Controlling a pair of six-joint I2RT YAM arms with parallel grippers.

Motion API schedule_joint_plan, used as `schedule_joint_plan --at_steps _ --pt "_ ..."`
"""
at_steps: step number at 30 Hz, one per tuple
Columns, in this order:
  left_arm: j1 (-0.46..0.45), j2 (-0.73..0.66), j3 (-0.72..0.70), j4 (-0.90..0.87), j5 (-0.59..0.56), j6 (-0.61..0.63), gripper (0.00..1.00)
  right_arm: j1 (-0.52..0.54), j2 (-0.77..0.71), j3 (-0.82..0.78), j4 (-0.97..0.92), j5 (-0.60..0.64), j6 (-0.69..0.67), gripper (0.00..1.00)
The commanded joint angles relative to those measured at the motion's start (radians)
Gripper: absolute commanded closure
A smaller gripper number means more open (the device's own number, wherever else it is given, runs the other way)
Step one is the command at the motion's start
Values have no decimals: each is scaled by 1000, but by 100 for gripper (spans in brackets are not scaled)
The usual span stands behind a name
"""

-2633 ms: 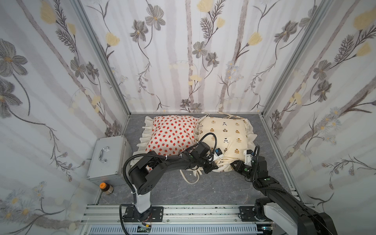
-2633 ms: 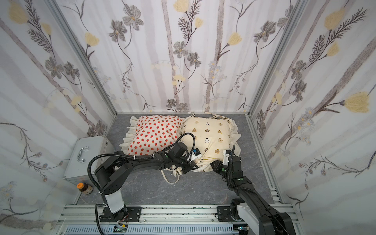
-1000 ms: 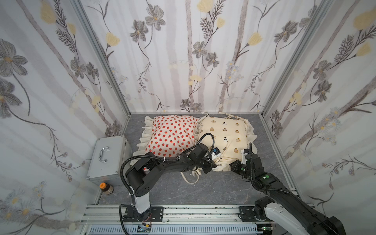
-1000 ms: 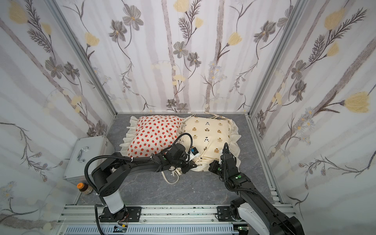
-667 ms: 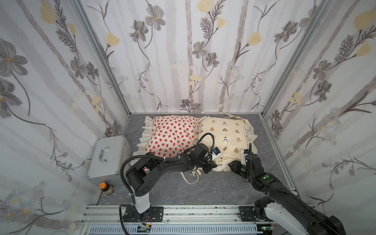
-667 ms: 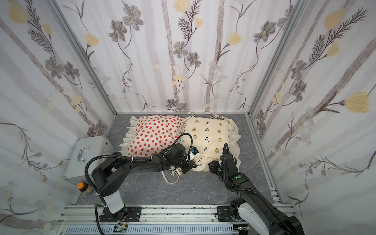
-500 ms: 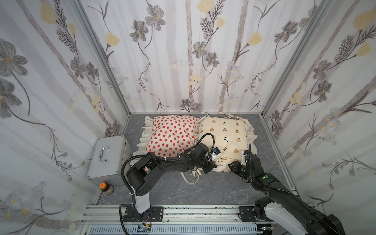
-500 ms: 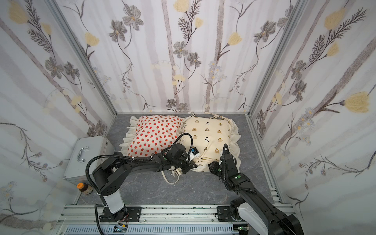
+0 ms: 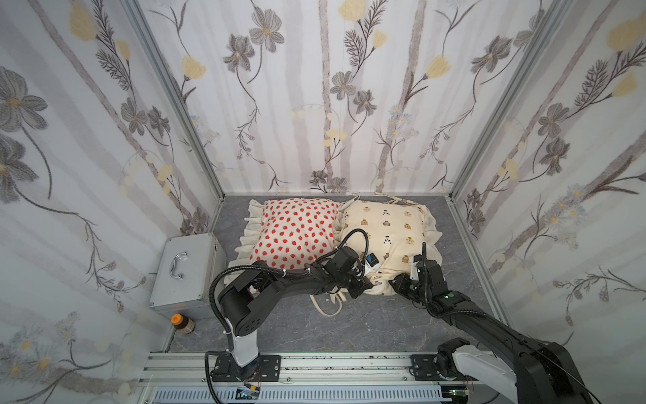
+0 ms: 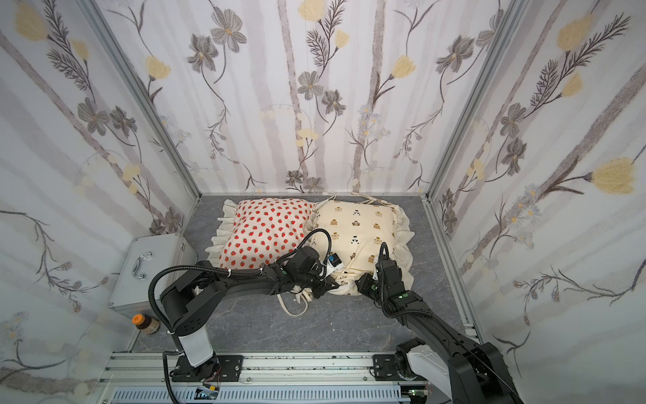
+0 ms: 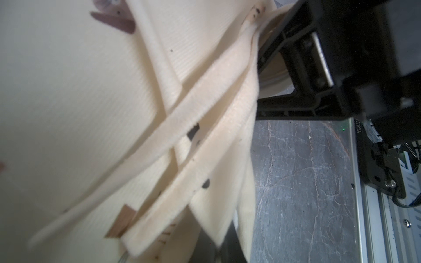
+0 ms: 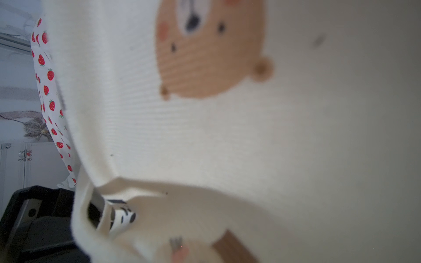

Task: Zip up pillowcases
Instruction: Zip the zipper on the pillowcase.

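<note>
Two stuffed pillowcases lie side by side at the back of the grey floor. The strawberry pillowcase (image 9: 297, 231) (image 10: 265, 231) is on the left and the bear pillowcase (image 9: 388, 224) (image 10: 356, 224) on the right. My left gripper (image 9: 365, 284) (image 10: 328, 284) is shut on the cream edge fabric at the bear pillowcase's near left corner. In the left wrist view, ruffle and ties (image 11: 182, 107) drape over its jaws. My right gripper (image 9: 396, 281) (image 10: 360, 283) presses into the same near edge, just right of the left one. Bear-print fabric (image 12: 205, 136) fills the right wrist view and hides its jaws.
A silver metal case (image 9: 185, 269) with a handle stands at the left wall. A small brown bottle (image 9: 181, 323) with an orange cap sits in front of it. A loose cream tie (image 9: 328, 304) loops onto the floor below the left gripper. Papered walls close in three sides.
The right arm has edged left along the bear pillowcase's near edge, closer to the left gripper. The left arm has kept its place and its hold.
</note>
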Motion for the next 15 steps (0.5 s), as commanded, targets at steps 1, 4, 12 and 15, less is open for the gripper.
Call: schedule_joint_plan --at_steps 1,4,12,15 --pt "1 4 2 4 14 19 100 1 -10 2 53 0 -1 80" --pt "1 10 5 5 18 18 100 1 -27 1 47 12 -1 84" --pt "1 6 9 5 17 16 100 13 -24 8 24 18 -9 92" --pt "1 6 10 5 17 14 100 18 -19 15 21 25 -12 94"
